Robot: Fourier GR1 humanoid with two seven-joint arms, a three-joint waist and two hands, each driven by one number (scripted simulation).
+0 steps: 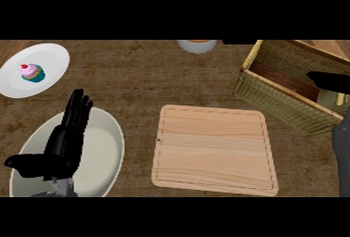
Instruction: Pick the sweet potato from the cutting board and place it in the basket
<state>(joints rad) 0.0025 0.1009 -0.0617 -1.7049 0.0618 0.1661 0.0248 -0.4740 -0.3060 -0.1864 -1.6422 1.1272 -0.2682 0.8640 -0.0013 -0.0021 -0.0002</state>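
Head view. Cutting board (215, 150) flat on counter (137, 78), centre, bare on top. Basket (287, 99) at upper right, just beyond board's far right corner, tilted. Right robot hand (330, 82) over basket's open interior, at picture's right edge; fingers' state cannot tell. Sweet potato not visible; possibly yellowish patch under right hand, cannot confirm. Left robot hand (65, 134) at lower left, fingers straight and together, pointing up, resting over large pale plate (109, 152). Small white plate (48, 58) at upper left carries cupcake (31, 72). Pale cup (198, 45) at top edge.
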